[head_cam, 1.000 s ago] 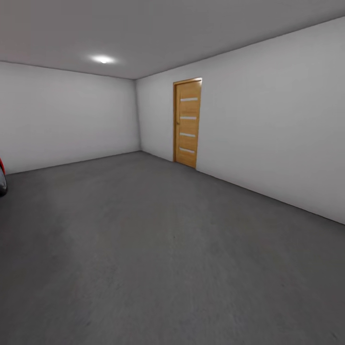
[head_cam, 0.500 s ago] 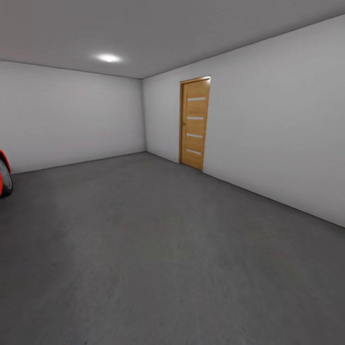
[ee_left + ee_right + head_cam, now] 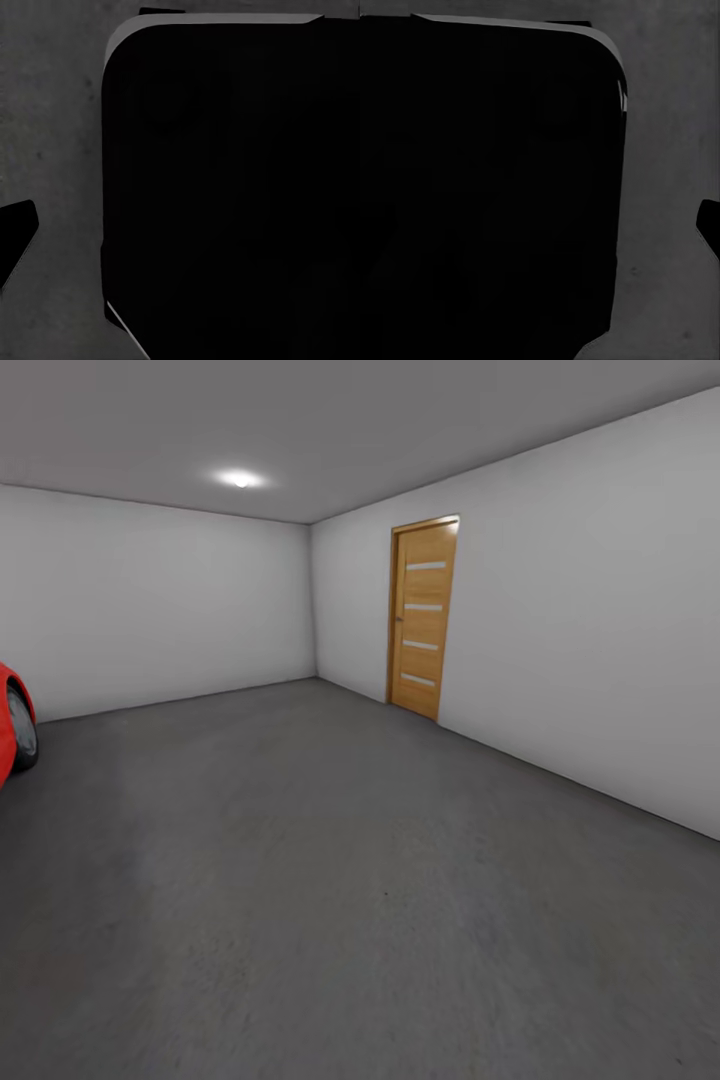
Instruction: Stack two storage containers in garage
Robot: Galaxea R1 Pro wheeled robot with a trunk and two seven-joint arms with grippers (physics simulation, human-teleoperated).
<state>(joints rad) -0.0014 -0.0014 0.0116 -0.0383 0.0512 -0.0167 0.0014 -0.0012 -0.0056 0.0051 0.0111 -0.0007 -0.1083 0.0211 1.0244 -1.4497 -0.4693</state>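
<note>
I am in the garage, with its dark grey concrete floor spreading ahead between pale grey walls. The two storage containers and the living room are out of view. Both wrist views look down on a black rounded part of my own body with grey floor beside it.
The front of a red car with a dark wheel pokes in at the left edge. A wooden door with pale slots stands shut in the right wall. A ceiling light glows above. Wide open floor lies ahead.
The whole picture has slid to the right, so the camera has turned left. More of the red car now shows at the left edge.
</note>
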